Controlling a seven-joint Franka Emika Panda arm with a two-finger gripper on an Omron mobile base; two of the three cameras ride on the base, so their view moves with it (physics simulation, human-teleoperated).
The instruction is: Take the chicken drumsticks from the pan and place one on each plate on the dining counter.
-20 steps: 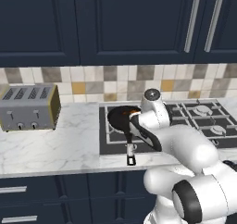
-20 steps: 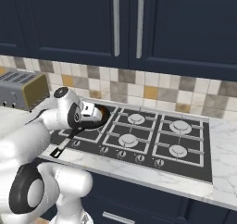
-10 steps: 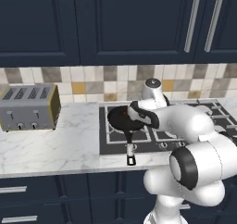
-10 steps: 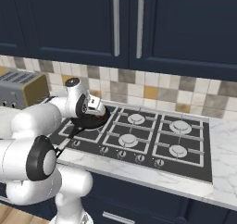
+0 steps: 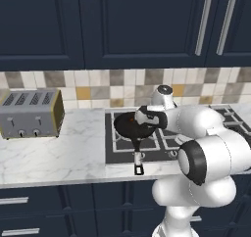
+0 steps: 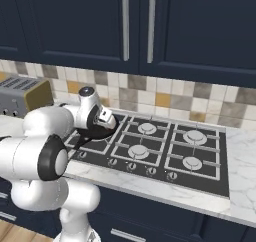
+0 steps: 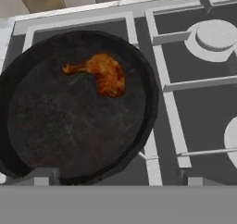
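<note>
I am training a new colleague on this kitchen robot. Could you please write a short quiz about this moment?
1. True or false: the pan sits on the hob.
2. How many drumsticks lie in the pan in the hand view?
A. none
B. one
C. three
3. Fill in: the tool hovers above the pan with its jaws ____.

Key:
1. True.
2. B: one drumstick, in the upper half of the pan as the hand view frames it.
3. Open, holding nothing.
</note>
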